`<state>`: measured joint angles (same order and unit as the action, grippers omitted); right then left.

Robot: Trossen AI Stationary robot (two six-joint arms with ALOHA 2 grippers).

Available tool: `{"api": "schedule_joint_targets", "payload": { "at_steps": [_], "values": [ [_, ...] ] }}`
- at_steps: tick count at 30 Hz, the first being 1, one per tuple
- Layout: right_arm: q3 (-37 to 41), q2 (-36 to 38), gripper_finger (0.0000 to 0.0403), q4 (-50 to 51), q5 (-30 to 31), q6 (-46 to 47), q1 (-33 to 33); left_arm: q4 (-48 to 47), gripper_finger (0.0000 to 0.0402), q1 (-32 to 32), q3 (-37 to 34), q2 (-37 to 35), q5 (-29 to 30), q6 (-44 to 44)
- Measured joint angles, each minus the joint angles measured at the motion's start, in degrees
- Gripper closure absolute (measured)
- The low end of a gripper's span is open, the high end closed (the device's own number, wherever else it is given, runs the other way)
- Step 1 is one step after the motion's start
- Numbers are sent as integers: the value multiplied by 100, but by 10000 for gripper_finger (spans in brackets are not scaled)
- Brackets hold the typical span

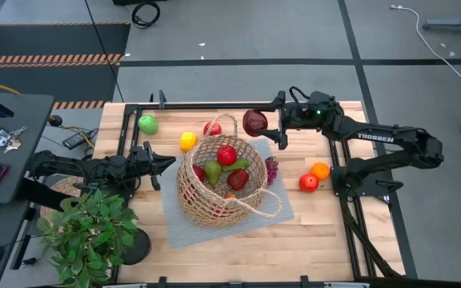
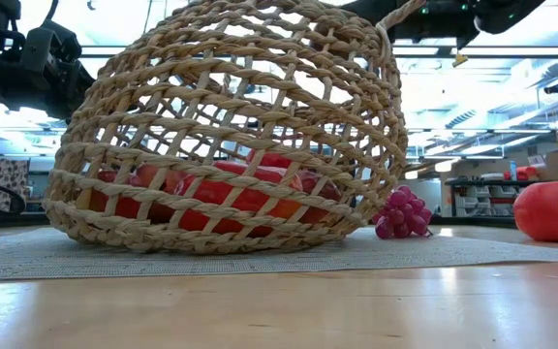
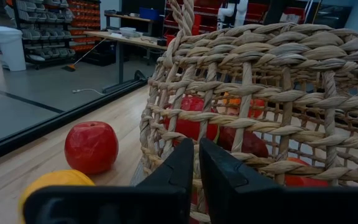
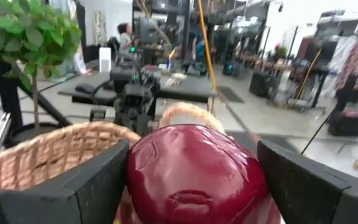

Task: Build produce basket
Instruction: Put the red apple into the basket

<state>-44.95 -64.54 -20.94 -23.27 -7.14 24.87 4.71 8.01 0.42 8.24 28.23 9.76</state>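
1. The right gripper [image 1: 256, 124] holds a dark red, glossy, rounded toy fruit [image 4: 194, 171] between its spread fingers [image 4: 64, 186]; it hangs just beyond the far rim of the round woven tan wicker basket [image 1: 224, 192].
2. To do this step well, I would carry the fruit over the basket's open mouth and lower it before letting go, so that it does not drop hard onto the pile inside.
3. One looped handle [image 1: 225, 122] stands up close beside the held fruit, so the approach should pass clear of it.
4. The left gripper [image 1: 165, 162] is pressed shut and empty, its tips just at the basket's near-left wall; it may steady the basket, though contact cannot be confirmed.
5. The basket lies on a grey woven mat [image 1: 282, 206] and already holds a red apple [image 1: 227, 155], a green pear [image 1: 213, 171] and other red pieces.
6. Outside it lie a green apple [image 1: 147, 124], a yellow lemon [image 1: 187, 142], a red apple [image 3: 91, 146], purple grapes [image 2: 402, 212], an orange [image 1: 319, 170] and a red tomato-like piece [image 1: 308, 182].
7. A leafy potted plant [image 1: 86, 232] stands well clear at the near-left corner.
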Motion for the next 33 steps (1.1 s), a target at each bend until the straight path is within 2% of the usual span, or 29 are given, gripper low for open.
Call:
{"api": "schedule_joint_targets", "payload": {
  "at_steps": [9, 17, 20, 27, 33],
  "values": [
    [0, -88, 54, -13, -1215, 262, -31, 0, 361, -1, -1, -1, -1, -2],
    [9, -24, 54, 76, -1175, -101, -245, 0, 369, -2, -1, 1, 0, 0],
    [14, -148, 54, 108, -1249, -337, -319, 0, 368, -2, 1, 1, 0, -2],
    [13, -593, 54, -519, -1278, -506, -281, 0, 361, -2, 0, -1, 0, -2],
    [11, -917, 54, -170, -1280, -545, -239, 0, 367, 0, 1, 1, -2, -4]
  ]
}}
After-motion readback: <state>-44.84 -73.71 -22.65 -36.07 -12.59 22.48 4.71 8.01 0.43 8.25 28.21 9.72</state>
